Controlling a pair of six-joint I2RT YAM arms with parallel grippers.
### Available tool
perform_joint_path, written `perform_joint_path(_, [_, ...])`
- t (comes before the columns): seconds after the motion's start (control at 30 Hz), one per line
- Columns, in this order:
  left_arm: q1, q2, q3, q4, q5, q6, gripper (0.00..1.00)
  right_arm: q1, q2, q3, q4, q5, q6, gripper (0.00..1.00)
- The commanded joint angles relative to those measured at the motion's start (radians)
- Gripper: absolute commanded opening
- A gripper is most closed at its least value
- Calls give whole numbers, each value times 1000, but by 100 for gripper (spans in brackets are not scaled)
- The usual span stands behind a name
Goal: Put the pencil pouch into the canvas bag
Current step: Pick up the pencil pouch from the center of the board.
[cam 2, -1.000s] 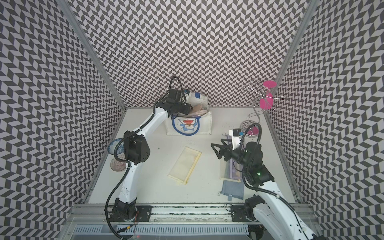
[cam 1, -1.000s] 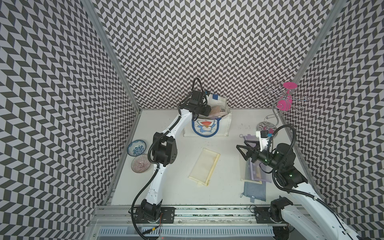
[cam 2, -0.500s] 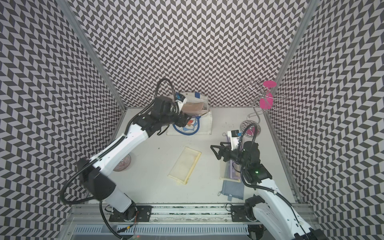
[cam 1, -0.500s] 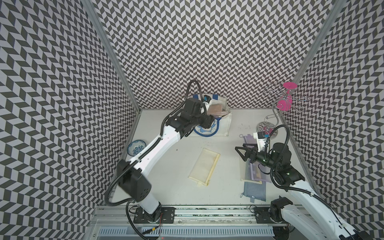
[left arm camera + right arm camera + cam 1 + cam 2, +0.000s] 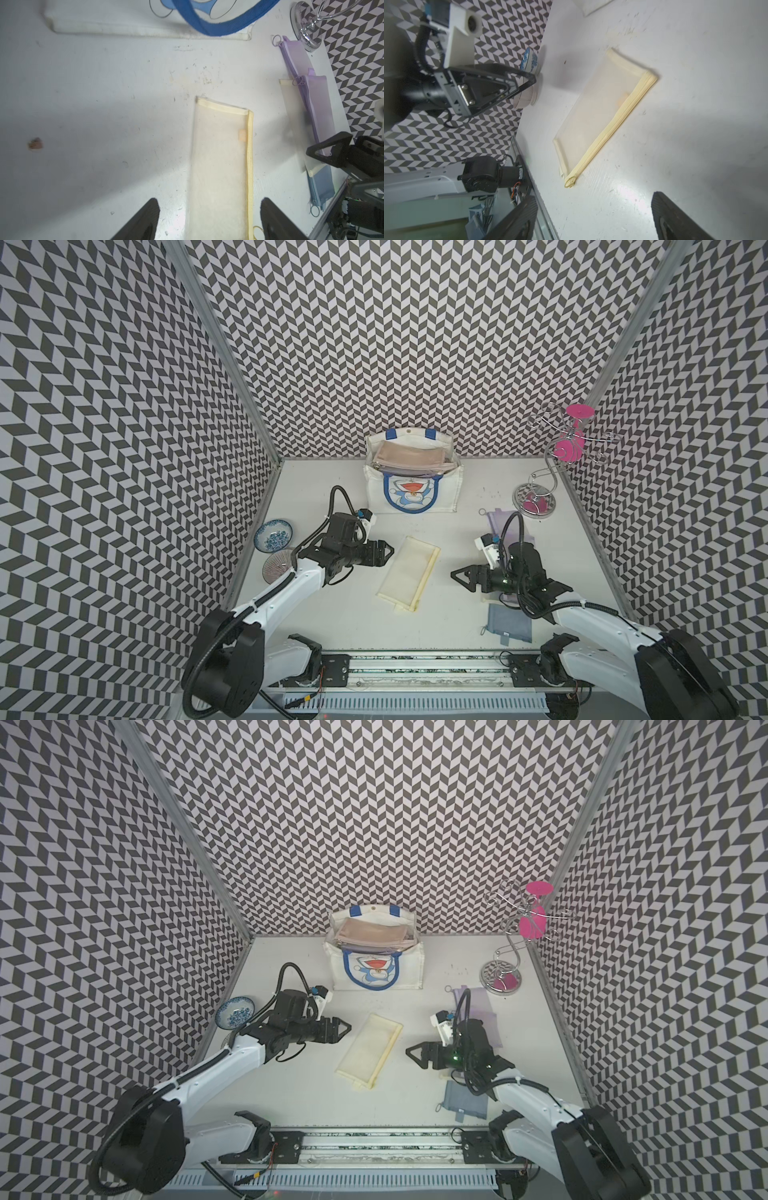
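Looks partway done tbh: tan pouch point(image 5: 409, 458) already in the canvas bag point(image 5: 446, 489), yellow pouch point(image 5: 409, 572) flat on the tabletop point(image 5: 449, 626), left claw point(image 5: 388, 556) and right claw point(image 5: 457, 577) spread apart, empty.

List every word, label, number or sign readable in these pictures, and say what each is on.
No text can be read in any view.
canvas bag: only a cartoon cat print, no words visible.
yellow mesh pouch: a small orange tag, too blurred to read.
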Motion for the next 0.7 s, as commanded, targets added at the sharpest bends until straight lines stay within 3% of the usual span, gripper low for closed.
perform_joint_path(0.0, [-9,81,6,170,68,-39,71,53,63,-3,211,10,82,86])
perform_joint_path(0.1, [-27,157,-33,248,72,-65,65,77,148,-8,289,10,113,84])
perform_joint_path(0.27, [-83,229,-59,296,38,-98,65,108,238,-17,352,16,130,82])
perform_joint_path(0.67, [-248,272,-167,455,36,-222,63,142,442,-29,482,28,148,79])
